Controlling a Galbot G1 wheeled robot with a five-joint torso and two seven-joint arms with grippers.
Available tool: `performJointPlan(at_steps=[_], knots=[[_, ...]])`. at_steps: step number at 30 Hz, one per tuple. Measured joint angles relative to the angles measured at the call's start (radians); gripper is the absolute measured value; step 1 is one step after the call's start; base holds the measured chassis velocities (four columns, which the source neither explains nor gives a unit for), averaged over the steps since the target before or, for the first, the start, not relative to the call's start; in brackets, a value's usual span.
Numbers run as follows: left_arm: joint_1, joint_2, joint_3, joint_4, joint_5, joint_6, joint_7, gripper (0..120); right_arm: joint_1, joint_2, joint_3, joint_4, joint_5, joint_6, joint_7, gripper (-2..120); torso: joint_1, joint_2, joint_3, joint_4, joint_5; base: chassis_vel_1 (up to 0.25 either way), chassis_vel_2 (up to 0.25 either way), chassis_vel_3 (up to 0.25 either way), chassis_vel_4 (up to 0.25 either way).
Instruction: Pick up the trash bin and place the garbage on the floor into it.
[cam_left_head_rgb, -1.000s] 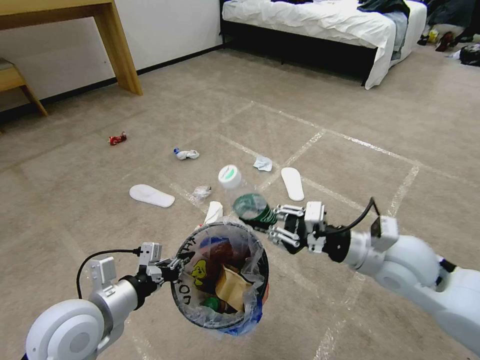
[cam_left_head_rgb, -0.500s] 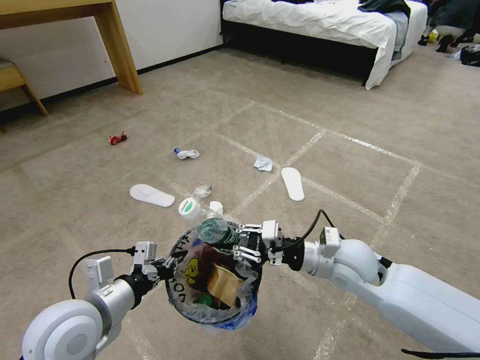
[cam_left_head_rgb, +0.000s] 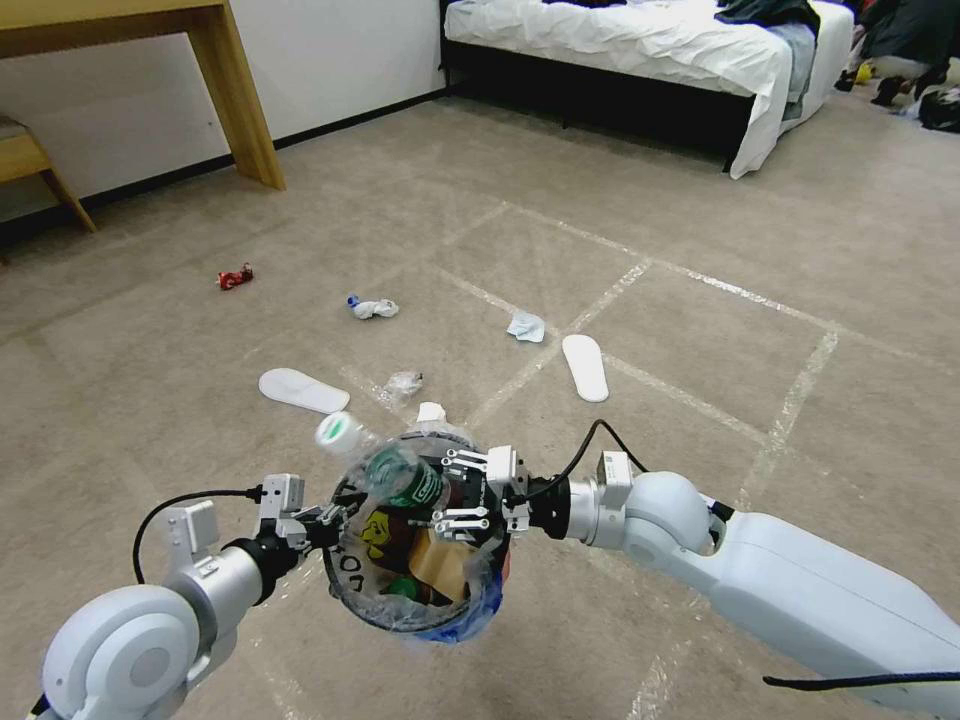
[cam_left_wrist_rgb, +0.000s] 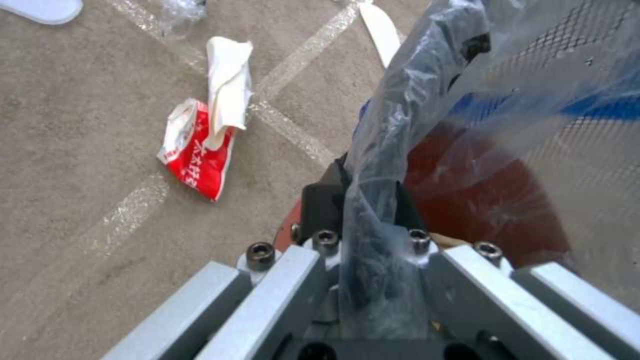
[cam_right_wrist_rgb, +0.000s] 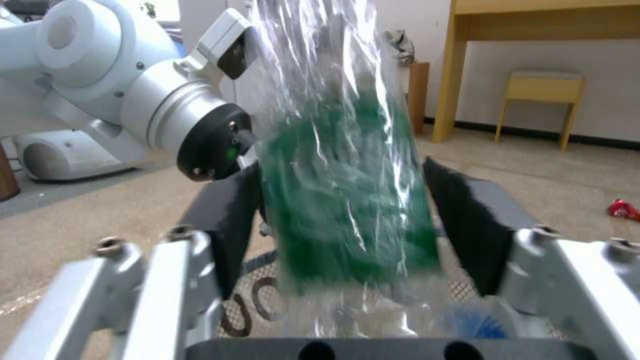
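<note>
While clamped on the rim and bag of the trash bin (cam_left_head_rgb: 420, 600), holds it off the floor: left tool (cam_left_head_rgb: 322, 520). Over the bin's mouth, just opposite: right tool (cam_left_head_rgb: 448, 492), pads (cam_right_wrist_rgb: 467, 225) apart, with clear bottle (cam_left_head_rgb: 385, 470) between them, its green label blurred. Beyond both tools on the floor: slipper soles (cam_left_head_rgb: 303, 390), tissues (cam_left_head_rgb: 526, 325), red wrapper (cam_left_head_rgb: 236, 277).

Clear green-labelled bottle (cam_left_head_rgb: 400, 478) over bin (cam_left_head_rgb: 352, 585)
</note>
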Motion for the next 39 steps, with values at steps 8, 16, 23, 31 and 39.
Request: performJointPlan(at_steps=[8, 16, 23, 31, 39], knots=[[-0.006, -0.001, 0.005, 0.025, 0.005, -0.002, 0.013, 1, -0.018, -0.002, 0.010, -0.021, -0.005, 0.006, -0.014, 97, 0.000, 0.000, 0.000, 0.0000, 0.0001, 0.000, 0.000, 0.000, 0.000], [-0.009, 0.001, 0.008, 0.040, 0.009, -0.004, 0.018, 1, -0.065, -0.018, 0.089, -0.007, -0.001, 0.009, -0.016, 100, 0.000, 0.000, 0.000, 0.0000, 0.0003, 0.000, 0.000, 0.000, 0.000], [-0.007, -0.018, -0.003, 0.087, 0.046, -0.012, 0.041, 1, -0.086, -0.089, 0.254, 0.038, 0.059, 0.009, 0.013, 100, 0.000, 0.000, 0.000, 0.0001, 0.0002, 0.000, 0.000, 0.000, 0.000], [-0.011, -0.034, -0.030, 0.140, 0.096, -0.030, 0.064, 1, -0.219, -0.192, 0.522, 0.008, 0.062, 0.003, 0.046, 100, 0.000, 0.000, 0.000, 0.0001, 0.0001, 0.000, 0.000, 0.000, 0.000], [-0.009, -0.052, -0.090, 0.153, 0.114, -0.047, 0.065, 1, -0.565, -0.202, 0.863, -0.106, -0.189, -0.038, 0.175, 100, 0.000, 0.000, 0.000, -0.0001, 0.0003, 0.000, 0.000, 0.000, 0.000]])
